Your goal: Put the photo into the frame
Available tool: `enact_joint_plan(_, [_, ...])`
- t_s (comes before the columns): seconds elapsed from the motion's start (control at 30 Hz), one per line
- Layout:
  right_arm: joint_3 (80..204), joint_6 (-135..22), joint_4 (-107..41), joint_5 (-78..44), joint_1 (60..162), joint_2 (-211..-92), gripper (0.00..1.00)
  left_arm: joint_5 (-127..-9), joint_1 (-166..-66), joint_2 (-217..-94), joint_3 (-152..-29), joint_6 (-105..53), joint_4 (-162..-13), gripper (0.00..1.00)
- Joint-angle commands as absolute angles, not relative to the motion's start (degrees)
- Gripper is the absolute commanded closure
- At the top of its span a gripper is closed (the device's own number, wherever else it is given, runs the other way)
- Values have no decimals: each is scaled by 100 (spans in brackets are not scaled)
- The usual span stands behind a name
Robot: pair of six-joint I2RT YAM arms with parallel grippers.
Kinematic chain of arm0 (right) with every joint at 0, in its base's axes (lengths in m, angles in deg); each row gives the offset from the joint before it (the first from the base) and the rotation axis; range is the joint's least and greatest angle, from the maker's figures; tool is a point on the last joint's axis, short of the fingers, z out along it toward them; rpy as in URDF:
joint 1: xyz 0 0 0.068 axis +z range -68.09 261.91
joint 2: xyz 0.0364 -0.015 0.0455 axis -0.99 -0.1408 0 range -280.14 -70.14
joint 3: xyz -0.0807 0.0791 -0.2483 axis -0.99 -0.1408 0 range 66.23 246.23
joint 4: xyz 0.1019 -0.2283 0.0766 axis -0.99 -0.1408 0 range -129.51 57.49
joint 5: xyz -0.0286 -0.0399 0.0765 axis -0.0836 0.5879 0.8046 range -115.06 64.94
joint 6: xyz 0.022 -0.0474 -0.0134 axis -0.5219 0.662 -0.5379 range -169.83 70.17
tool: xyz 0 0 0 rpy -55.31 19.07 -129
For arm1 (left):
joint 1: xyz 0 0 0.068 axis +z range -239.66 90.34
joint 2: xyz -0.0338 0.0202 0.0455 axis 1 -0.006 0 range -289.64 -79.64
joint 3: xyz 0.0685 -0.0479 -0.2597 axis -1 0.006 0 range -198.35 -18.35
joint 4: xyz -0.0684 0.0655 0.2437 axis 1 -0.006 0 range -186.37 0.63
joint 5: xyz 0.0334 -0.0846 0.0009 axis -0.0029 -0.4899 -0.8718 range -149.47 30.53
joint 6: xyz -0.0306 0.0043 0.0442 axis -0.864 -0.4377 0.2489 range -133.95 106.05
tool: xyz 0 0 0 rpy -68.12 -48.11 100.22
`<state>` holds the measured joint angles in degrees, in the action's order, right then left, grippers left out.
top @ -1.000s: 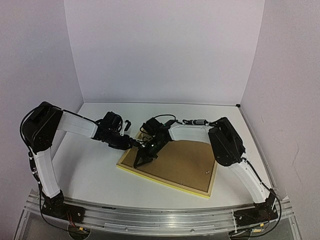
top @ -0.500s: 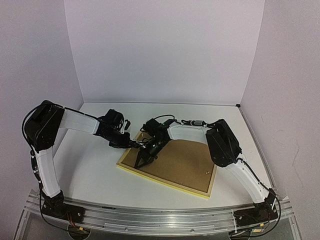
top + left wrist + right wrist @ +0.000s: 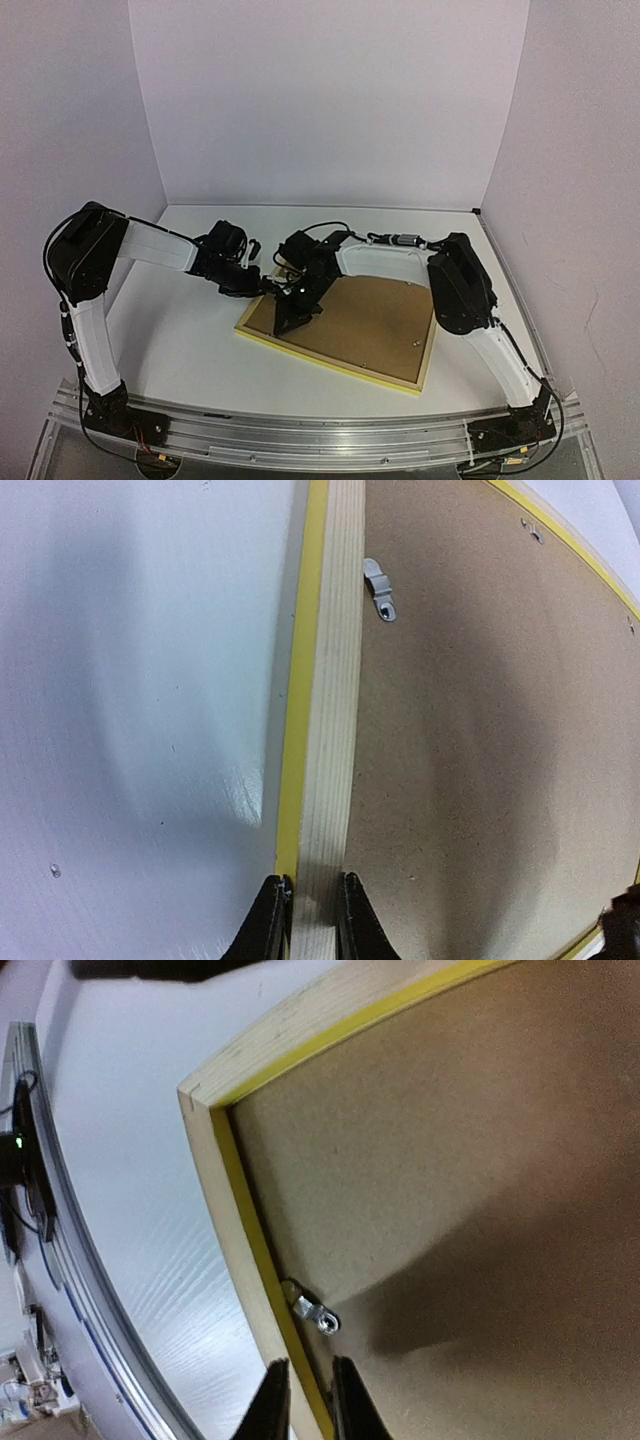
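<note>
Around the backing board [image 3: 370, 315] lies the frame [image 3: 330, 362] — light, stiff, best held by its wooden rail, which the left gripper [image 3: 311, 888] pinches; the right gripper [image 3: 309, 1368], over the board's corner, looks nearly closed, perhaps gripping nothing.

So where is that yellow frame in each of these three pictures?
Top external: the frame lies back-up in the centre.
Left wrist: its pale wood rail runs up the middle.
Right wrist: its corner sits upper left.
Shared landmark: the brown backing board inside it.
</note>
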<state>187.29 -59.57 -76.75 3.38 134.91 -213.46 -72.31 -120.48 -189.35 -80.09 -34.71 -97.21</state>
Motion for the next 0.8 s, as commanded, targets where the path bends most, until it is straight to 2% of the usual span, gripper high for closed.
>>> enact_joint_plan(0.0, [17964,-6470,-7044,-826,13577,-19814,77,-6786,-12060,-19303,-7773,-3432,-10012,100])
enact_joint_plan(0.17, [16157,-7167,-6243,-1550,13039,-18325,45,-6839,-12056,-19384,-7818,-3295,-9918,100])
enact_joint_plan(0.27, [15005,-7553,-5950,-1859,12420,-17513,29,-6818,-12057,-19408,-7810,-3269,-9858,100])
enact_joint_plan(0.37, [13973,-7784,-5899,-2469,11771,-16829,18,-6772,-12055,-19449,-7820,-3250,-9850,100])
enact_joint_plan(0.57, [12531,-8310,-5876,-3362,10823,-15692,6,-6820,-12052,-19615,-7851,-3350,-9915,100])
enact_joint_plan(0.67, [12120,-8372,-5867,-3042,10390,-15674,7,-6900,-12053,-19668,-7852,-3400,-9971,100])
enact_joint_plan(0.77, [12042,-8387,-5826,-2403,10181,-16029,12,-6915,-12051,-19680,-7804,-3432,-10022,100])
